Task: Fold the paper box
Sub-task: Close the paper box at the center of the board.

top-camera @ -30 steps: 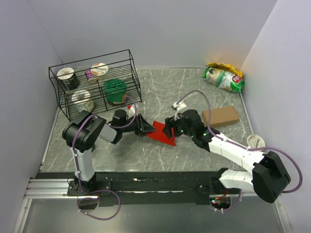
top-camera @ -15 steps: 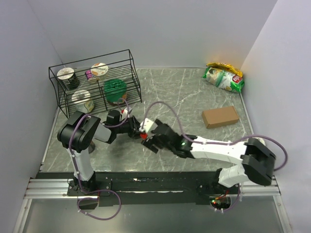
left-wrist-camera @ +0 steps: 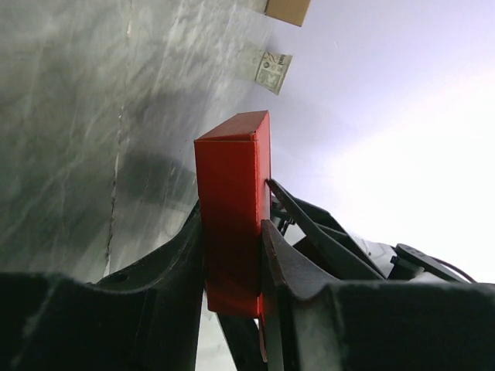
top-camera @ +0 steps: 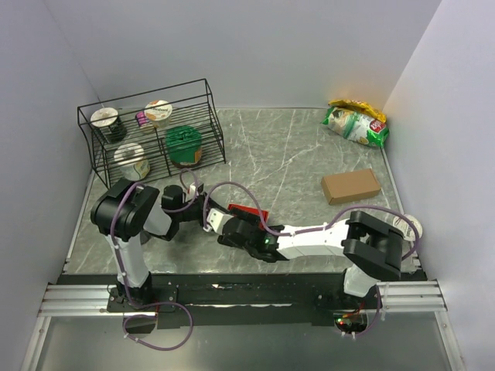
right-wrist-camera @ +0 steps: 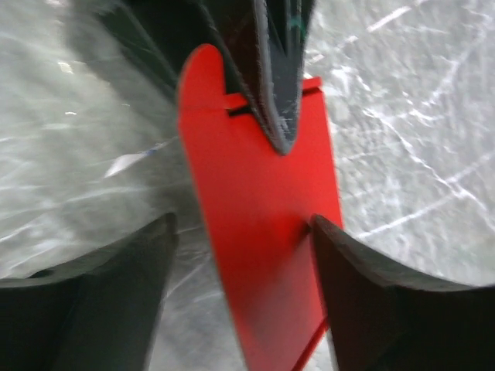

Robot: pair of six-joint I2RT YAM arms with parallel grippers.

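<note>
**Left wrist view.** The box (left-wrist-camera: 232,174) is found at frame centre, pinched flat between the fingers of the left gripper (left-wrist-camera: 232,220). Two faces meeting at a sharp crease are seen. The body is therefore judged partly formed.

**Right wrist view.** The right gripper (right-wrist-camera: 241,224) is found spread, with the broad red panel standing between its fingers. The finger at lower right appears to meet the panel's edge and the other is apart, so no grip is judged. A rounded tab (right-wrist-camera: 203,73) with a slot is noted at upper left, not tucked in. This is not shown by the left wrist view. Tucking it and closing the ends are judged outstanding.

**Top view.** The box is located low in the frame, left of centre, between the two grippers, and only a red strip is exposed. Neither jaw state can be read here. Only this view shows the rack (top-camera: 147,131) at upper left; the carton (top-camera: 350,185) is at right, both well apart from the work.
</note>
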